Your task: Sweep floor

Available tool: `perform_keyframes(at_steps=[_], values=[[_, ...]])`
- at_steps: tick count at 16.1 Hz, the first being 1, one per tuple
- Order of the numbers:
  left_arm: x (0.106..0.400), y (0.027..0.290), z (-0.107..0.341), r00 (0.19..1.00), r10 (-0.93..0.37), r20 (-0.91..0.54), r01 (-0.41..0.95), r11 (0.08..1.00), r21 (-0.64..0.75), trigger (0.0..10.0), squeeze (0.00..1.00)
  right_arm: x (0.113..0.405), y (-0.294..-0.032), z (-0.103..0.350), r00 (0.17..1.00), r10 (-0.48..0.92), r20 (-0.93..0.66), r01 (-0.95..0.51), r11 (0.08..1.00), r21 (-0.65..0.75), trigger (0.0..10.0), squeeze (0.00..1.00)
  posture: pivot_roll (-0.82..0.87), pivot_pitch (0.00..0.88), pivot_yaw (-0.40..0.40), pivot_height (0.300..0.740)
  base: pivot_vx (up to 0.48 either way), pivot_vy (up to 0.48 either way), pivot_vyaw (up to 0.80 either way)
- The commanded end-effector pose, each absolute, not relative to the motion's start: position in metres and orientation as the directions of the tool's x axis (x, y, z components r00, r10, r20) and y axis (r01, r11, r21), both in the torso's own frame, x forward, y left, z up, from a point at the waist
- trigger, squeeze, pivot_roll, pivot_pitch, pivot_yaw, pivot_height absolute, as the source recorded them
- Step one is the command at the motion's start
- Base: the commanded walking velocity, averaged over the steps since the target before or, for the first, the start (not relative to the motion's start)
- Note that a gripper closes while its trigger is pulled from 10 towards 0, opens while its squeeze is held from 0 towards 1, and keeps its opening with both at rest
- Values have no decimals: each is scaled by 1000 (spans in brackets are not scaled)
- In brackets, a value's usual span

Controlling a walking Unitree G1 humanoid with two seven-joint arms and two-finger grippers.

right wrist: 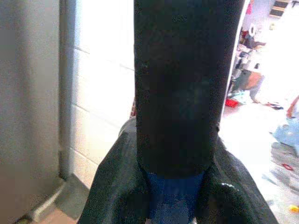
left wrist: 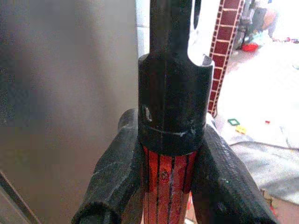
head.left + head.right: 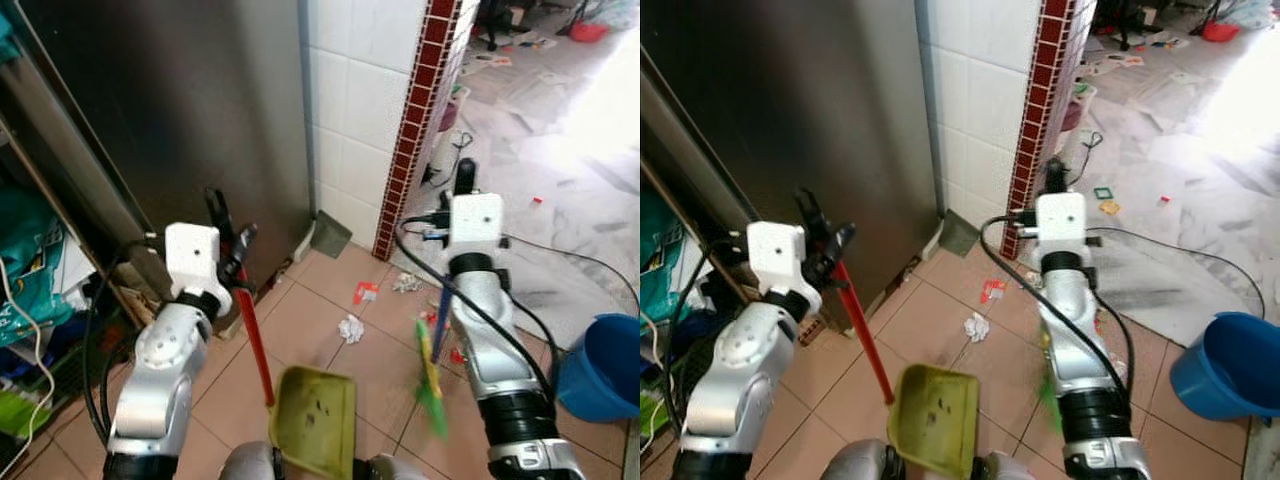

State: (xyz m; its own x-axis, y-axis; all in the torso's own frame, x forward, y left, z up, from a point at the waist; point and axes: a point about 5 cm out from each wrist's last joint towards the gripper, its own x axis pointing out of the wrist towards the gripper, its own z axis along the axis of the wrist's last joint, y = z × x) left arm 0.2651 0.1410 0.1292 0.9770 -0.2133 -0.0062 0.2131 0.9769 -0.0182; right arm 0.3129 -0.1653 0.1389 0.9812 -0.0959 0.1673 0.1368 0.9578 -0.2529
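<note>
My left gripper (image 3: 228, 235) is shut on the red handle (image 3: 256, 345) of an olive-green dustpan (image 3: 315, 420), which rests in front of me on the tiled floor. In the left wrist view the red handle (image 2: 168, 175) with its black cap sits tight between the fingers (image 2: 117, 172). My right gripper (image 3: 463, 180) is shut on a broom's blue handle (image 3: 443, 310), and the green bristles (image 3: 430, 375) hang beside my right arm. A crumpled white paper (image 3: 350, 328), a red scrap (image 3: 365, 292) and another white scrap (image 3: 407, 283) lie on the tiles ahead.
A steel cabinet (image 3: 180, 110) stands to the left, and a white tiled wall with a red brick edge (image 3: 420, 110) is ahead. A blue bucket (image 3: 600, 365) sits at the right. Black cables (image 3: 580, 262) run across the floor, and more litter lies beyond.
</note>
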Motion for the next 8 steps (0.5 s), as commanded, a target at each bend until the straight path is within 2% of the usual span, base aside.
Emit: perform_keyframes(at_steps=[1, 5, 7, 8], values=[[262, 141, 139, 980, -199, 29, 198, 980, 25, 10000, 0, 311, -165, 152, 970, -96, 223, 156, 951, -267, 10000, 0, -77, 0, 24, 740, 0, 0, 0], [258, 143, 141, 983, -176, 56, 171, 982, 77, 10000, 0, 305, -176, 155, 962, -146, 233, 209, 939, -272, 10000, 0, -93, 0, 33, 740, 0, 0, 0], [264, 140, 146, 980, -185, 72, 181, 982, 60, 10000, 0, 308, -176, 157, 961, -150, 232, 212, 937, -277, 10000, 0, -84, 0, 22, 740, 0, 0, 0], [268, 139, 149, 981, -172, 90, 167, 984, 58, 10000, 0, 311, -174, 159, 962, -147, 232, 209, 938, -275, 10000, 0, -75, 0, 13, 740, 0, 0, -719]])
